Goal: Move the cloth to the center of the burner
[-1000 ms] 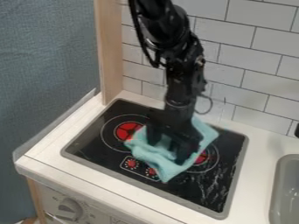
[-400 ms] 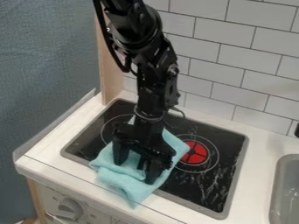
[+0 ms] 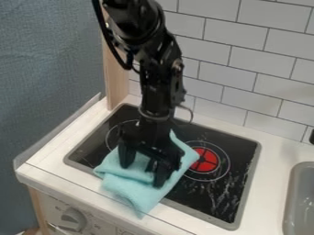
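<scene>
Camera view: the tool (image 3: 142, 176) hangs open over the teal cloth (image 3: 130, 189), which lies beside the red burner (image 3: 204, 160), draping from stovetop (image 3: 234, 183) onto desk (image 3: 277, 146).

Fixed camera, fairly close, slanting down over stovetop (image 3: 235, 146) toward tiled wall (image 3: 266, 69)

Soft, fairly even light leaves small pale glints on the black arm (image 3: 160, 69).
</scene>
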`<state>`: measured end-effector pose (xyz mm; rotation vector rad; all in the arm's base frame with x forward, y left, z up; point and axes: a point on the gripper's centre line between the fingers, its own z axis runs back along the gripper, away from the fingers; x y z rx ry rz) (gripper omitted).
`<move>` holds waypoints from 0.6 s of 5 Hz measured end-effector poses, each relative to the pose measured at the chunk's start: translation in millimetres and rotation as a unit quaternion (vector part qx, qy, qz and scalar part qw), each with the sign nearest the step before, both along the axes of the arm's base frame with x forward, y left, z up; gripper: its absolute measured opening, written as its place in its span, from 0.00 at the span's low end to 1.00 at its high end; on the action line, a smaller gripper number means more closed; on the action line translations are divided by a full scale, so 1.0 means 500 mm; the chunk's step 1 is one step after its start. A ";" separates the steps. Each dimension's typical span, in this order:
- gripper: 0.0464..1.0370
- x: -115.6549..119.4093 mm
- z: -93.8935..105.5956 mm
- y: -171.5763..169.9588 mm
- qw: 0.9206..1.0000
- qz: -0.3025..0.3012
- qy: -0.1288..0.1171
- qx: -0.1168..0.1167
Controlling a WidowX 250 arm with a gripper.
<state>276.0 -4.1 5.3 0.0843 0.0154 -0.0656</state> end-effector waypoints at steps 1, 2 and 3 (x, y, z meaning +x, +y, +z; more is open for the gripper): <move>0.96 0.007 0.042 0.004 1.000 0.004 -0.020 0.010; 0.96 0.020 0.106 0.000 0.997 0.002 -0.069 0.016; 0.96 0.018 0.165 -0.003 0.994 -0.007 -0.106 0.018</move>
